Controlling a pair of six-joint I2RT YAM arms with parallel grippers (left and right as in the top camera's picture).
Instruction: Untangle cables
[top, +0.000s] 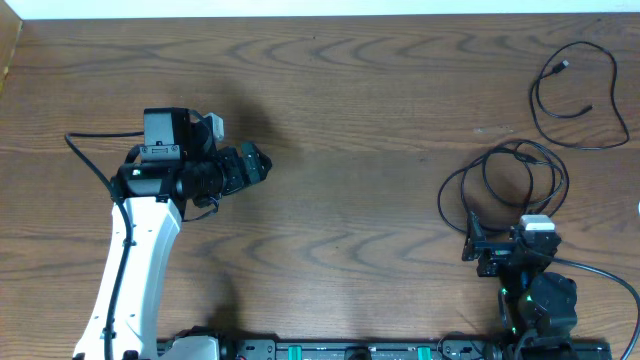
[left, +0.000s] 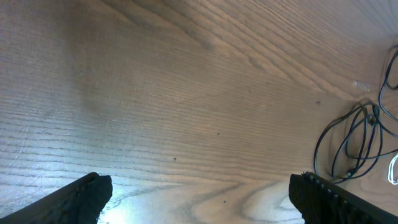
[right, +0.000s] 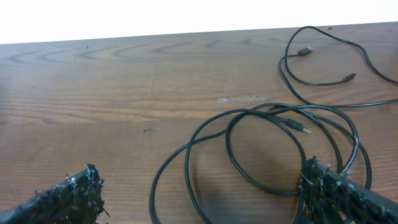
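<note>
Brown wood-grain table (top: 350, 120), bare across the left and centre, with a white strip of wall (top: 300, 8) along the top edge. Left gripper (left: 199, 202) is in the left half of the overhead view, jaws wide, nothing between them. Right gripper (right: 202, 193) is at lower right, jaws wide too, empty. The looped black cables (right: 273, 111) lie on the table just above it. A separate black cable (top: 536, 108) curls in the upper right corner. A sliver of white cable (left: 392, 169) shows at the right edge.
</note>
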